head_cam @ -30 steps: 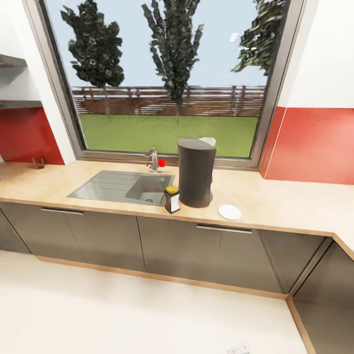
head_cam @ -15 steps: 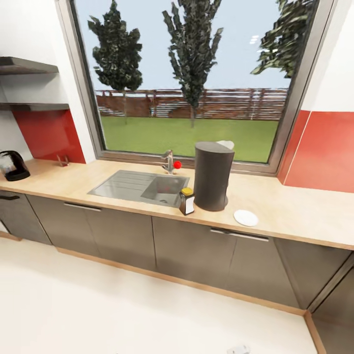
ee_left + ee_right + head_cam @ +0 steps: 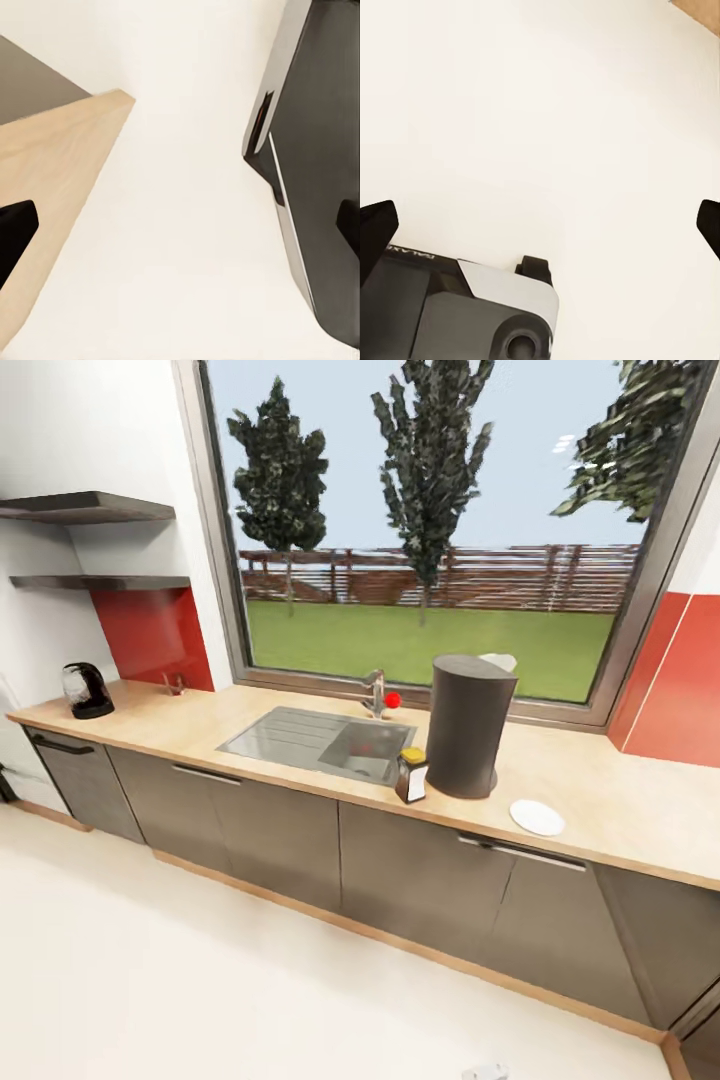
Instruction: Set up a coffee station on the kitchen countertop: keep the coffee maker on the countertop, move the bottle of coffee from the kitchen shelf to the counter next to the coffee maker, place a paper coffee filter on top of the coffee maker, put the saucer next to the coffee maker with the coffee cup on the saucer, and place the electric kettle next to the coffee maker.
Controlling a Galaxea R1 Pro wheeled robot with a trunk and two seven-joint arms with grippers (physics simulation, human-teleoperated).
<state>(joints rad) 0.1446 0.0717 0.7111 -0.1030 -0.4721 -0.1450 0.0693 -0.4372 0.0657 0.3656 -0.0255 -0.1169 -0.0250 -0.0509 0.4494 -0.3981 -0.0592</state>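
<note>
The kitchen countertop [image 3: 250,712] is running under a big window, with a steel sink [image 3: 320,738] set into it. The coffee maker [image 3: 467,726] is standing upright just beside the sink's right end, near the front edge. The bottle of coffee [image 3: 411,776] is standing at its front-left foot, touching or almost touching it; I cannot tell which. The saucer [image 3: 537,817] is lying flat near the front edge, to the right of the machine and apart from it. A white thing at the machine's top rear is showing, too small to identify. The electric kettle [image 3: 87,690] is sitting at the far left end of the worktop. The kitchen shelf [image 3: 105,582] is hanging on the wall above that end.

The left gripper [image 3: 180,225] is spread wide, holding nothing, over the pale floor [image 3: 187,247]. The right gripper [image 3: 540,225] is also released, with its fingers far apart over the floor.
</note>
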